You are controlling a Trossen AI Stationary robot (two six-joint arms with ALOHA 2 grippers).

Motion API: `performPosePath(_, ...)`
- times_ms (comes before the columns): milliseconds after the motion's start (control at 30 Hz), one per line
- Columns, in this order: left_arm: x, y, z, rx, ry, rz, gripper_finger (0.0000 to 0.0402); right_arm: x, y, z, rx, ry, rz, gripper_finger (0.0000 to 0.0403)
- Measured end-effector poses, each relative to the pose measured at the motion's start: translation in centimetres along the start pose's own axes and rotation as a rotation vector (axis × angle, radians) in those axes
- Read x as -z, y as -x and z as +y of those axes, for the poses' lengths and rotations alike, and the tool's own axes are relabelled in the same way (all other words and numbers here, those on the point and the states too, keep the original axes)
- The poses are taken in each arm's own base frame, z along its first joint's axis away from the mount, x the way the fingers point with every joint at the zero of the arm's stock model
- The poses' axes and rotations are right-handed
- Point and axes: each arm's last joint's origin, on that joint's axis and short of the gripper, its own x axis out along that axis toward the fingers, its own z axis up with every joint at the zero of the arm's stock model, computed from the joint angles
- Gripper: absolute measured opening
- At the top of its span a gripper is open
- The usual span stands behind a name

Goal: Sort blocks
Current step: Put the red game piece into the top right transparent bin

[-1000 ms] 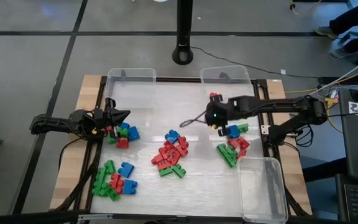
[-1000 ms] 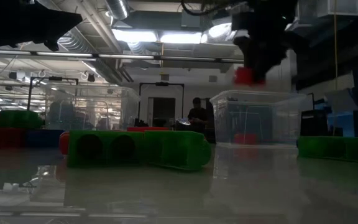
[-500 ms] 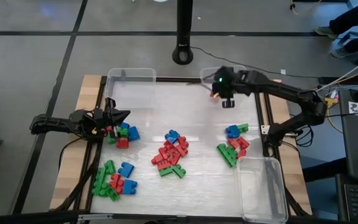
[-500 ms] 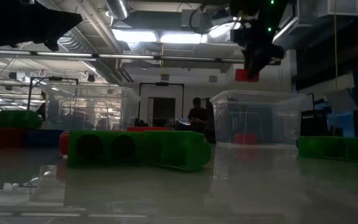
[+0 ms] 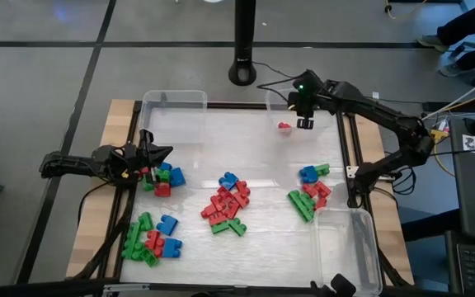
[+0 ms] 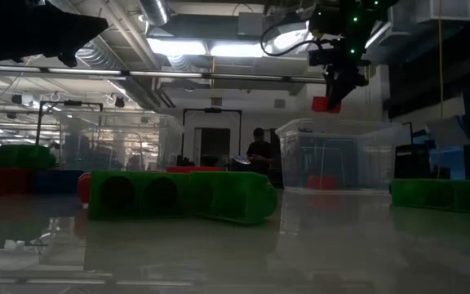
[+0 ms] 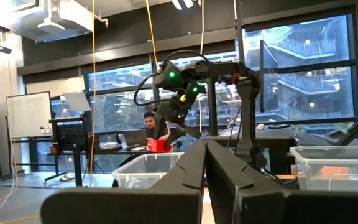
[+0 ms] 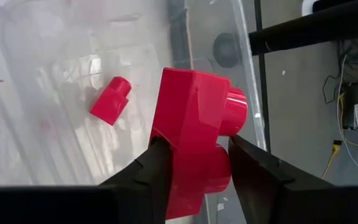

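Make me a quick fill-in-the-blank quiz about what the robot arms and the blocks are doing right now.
1. The right gripper holds a block whose colour is ____.
2. It hovers over the clear bin at the table's far right corner, where ____ red block already lies.
3. The left gripper waits near the table's left edge with its fingers ____.
4. The large block nearest the low camera is ____.

Missing words: red; one; shut; green

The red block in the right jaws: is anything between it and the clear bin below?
Nothing visible. The right gripper holds the red block above the open clear bin, which has no lid; only one other red block lies inside.
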Motion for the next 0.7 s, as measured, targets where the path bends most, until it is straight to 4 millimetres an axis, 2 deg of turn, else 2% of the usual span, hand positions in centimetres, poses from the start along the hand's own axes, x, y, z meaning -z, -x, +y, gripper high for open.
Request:
performPosePath(367,0.0,0.0,0.0,0.000,0.002,0.000,0.0004,0.2,-0.1,0.2,-0.020,0.008,0.026,0.0266)
performPosePath(533,0.0,0.0,0.0,0.000,0.006,0.000,0.0004,0.2,0.3,0.9,-0.054,0.033,0.038,0.0273)
performPosePath(700,0.0,0.0,0.0,0.000,0.006,0.000,0.0004,-0.1,2.3,3.2,-0.143,0.061,0.015,0.0260)
